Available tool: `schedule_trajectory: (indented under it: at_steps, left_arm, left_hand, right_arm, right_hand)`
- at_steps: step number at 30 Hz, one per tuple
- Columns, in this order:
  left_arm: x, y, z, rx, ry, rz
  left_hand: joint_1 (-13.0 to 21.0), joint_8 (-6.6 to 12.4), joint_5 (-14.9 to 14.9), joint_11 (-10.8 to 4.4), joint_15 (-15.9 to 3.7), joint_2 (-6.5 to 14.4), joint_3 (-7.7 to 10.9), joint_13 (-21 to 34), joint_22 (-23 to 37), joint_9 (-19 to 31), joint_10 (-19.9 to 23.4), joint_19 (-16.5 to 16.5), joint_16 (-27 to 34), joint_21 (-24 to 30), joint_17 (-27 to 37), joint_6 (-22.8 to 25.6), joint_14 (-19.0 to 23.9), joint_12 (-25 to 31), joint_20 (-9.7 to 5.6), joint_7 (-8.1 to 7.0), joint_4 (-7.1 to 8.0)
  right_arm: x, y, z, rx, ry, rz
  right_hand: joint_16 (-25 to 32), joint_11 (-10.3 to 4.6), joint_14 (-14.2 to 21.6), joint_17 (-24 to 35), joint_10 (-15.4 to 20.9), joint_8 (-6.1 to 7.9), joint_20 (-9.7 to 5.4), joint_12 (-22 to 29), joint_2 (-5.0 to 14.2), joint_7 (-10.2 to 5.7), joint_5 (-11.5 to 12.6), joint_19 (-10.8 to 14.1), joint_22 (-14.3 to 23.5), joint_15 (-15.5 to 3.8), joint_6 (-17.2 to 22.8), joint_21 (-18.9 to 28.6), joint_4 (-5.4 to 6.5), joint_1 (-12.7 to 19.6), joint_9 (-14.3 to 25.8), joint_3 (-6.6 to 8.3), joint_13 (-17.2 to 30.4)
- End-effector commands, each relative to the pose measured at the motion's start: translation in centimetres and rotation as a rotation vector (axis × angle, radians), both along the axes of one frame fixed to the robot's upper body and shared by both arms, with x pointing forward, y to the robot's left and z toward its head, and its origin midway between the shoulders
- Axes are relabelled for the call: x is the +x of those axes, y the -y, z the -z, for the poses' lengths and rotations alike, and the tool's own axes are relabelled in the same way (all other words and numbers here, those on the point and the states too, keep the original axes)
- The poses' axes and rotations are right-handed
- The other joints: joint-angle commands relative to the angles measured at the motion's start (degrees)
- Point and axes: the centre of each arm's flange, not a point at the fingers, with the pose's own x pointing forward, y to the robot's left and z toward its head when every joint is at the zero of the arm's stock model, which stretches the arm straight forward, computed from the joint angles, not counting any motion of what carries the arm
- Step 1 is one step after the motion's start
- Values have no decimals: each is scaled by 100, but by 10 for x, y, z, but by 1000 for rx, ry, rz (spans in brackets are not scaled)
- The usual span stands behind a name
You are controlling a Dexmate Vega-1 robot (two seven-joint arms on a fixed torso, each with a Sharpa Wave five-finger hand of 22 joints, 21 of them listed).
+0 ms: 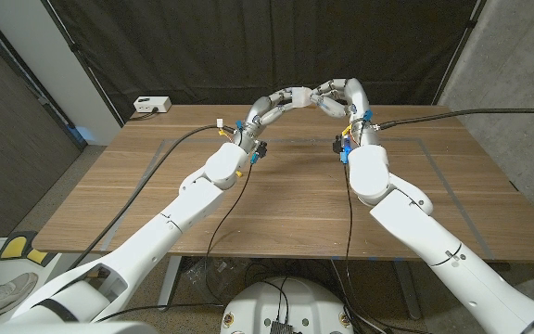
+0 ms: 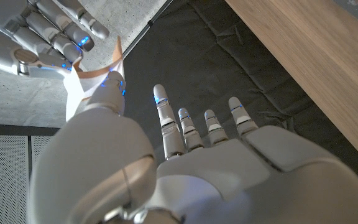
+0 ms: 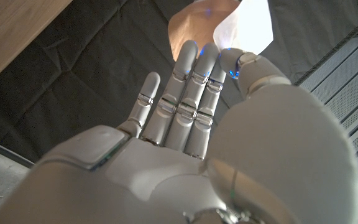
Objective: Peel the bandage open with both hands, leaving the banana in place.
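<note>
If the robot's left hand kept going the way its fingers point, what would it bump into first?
Most likely the right hand. The left hand points at it, with only the bandage they both pinch between them. Depth is hard to judge.

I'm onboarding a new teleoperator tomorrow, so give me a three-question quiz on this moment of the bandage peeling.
1. True or false: the left hand and the right hand meet raised over the far edge of the brown wooden table.
2. The thin tan-and-white bandage strip is: A) lying on the table, B) held between both hands, C) in the left hand alone.
3. Fill in: the white box sits at the table's far ____ corner, on the robot's own side.

Key: 1 true; 2 B; 3 left.
</note>
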Motion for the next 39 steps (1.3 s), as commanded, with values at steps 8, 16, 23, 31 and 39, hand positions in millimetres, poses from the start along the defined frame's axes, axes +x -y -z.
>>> schedule_trajectory:
  at_steps: [8, 16, 23, 31, 39]
  left_arm:
    - [1, 18, -7, 68, 1, 120]
    - [-1, 24, -10, 69, -2, 161]
    - [-2, 25, -9, -5, -10, 130]
    - [-4, 24, -10, -6, 10, 99]
    - [-4, 27, -12, 31, 13, 115]
  left_hand:
    - [204, -83, 41, -125, -63, 410, 254, 17, -18, -188, 189, 29, 17, 74, 34, 54, 40, 12, 15, -136, 44]
    - [290, -119, 192, -144, -145, 881, 547, -28, -19, -467, 326, -44, -7, 105, 16, 630, 73, -5, 14, 207, 102]
    - [638, 535, 210, -338, -406, 814, 793, -32, -48, -296, 880, 332, 36, 349, -24, 2136, 485, 74, -3, 271, -117]
    - [731, 679, 227, -415, -540, 905, 901, -16, -74, -109, 964, 476, 51, 434, 5, 2078, 557, 55, -9, 397, -93]
    - [682, 883, 288, -433, -585, 1066, 976, 40, -89, 255, 908, 472, 10, 491, 62, 1756, 444, -15, -51, 437, 39]
  right_arm:
    - [-7, 4, 2, -21, 19, -28]
    - [-11, 6, 3, -23, 31, -29]
    - [-12, 8, 3, -12, 37, -24]
    - [-10, 10, 2, -16, 38, -32]
    - [-8, 11, 2, -14, 35, -30]
  right_hand:
    - [-28, -42, 68, 29, 32, 322, -45, -29, 49, 35, 23, 10, -48, -607, 190, 53, 52, -5, 914, 89, 24]
    - [-45, -59, 78, 40, 45, 327, -51, -49, 56, 25, 16, 15, -91, -599, 190, 90, 60, -13, 909, 88, 31]
    - [-54, -65, 87, 52, 44, 329, -63, -68, 57, 23, 6, 12, -127, -606, 188, 117, 62, -20, 905, 82, 39]
    - [-69, -59, 88, 57, 39, 334, -74, -77, 59, 23, 0, 9, -158, -605, 177, 141, 60, -18, 910, 79, 59]
    - [-85, -61, 93, 68, 35, 335, -76, -89, 60, 20, -2, 1, -194, -613, 189, 166, 52, -9, 894, 85, 79]
